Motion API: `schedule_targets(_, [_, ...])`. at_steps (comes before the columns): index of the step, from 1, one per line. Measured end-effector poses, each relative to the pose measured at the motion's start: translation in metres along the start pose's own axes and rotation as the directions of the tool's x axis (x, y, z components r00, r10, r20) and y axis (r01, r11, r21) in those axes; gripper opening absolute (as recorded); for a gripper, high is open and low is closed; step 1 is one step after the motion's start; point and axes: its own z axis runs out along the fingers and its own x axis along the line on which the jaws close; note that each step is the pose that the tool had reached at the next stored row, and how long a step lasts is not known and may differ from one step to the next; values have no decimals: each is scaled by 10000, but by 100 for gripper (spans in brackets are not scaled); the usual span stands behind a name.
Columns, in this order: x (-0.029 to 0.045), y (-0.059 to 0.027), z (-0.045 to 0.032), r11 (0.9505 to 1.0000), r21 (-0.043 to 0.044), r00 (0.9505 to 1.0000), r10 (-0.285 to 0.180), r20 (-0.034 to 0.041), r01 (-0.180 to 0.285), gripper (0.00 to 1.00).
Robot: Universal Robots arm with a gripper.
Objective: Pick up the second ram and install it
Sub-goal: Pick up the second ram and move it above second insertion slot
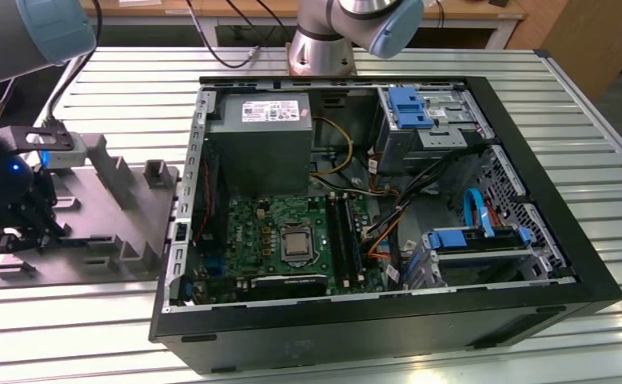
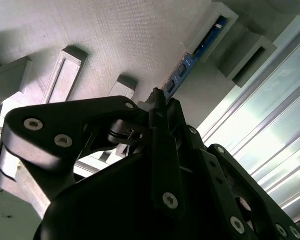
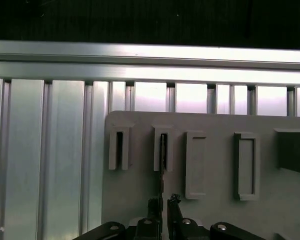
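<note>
Second wrist view shows the gripper [image 2: 157, 100] w/ its two black fingers squeezed together on the near end of the second ram [image 2: 190, 60], a thin stick w/ small chips. The step in hand looks like the pick-up, i.e. getting the stick out of its holder [image 2: 216, 22]. To do it well, the grip should be firm & flat on both faces of the stick, not on a corner, so it can't twist. The pull should go straight along the holder's slot, w/ no tilt, b/c the stick is thin & could bend or jam on the slot walls. Slow is best here. As for where things are: the ram stands on its edge in that small gray holder on the gray tray [image 1: 109, 236], & its far end sits inside it. The stick runs from the holder right to the fingertips, so ram & gripper touch. First wrist view tells the same story: the ram [image 3: 162, 160] is a thin dark line coming out of one of the little slot blocks, & it runs in between the fingertips [image 3: 174, 202], one finger on each side. Exterior view has the gripper [image 1: 14, 236] low over the tray, at the exterior view's left, well apart from the open PC case [image 1: 375, 316] & the board's long black slots [image 1: 343, 228]. So the ram is at the tray, not in the PC yet.
</note>
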Motion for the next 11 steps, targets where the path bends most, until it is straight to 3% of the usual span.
schedule_targets(11, [1,0,19,10000,-3,10000,1,-2,-1,21])
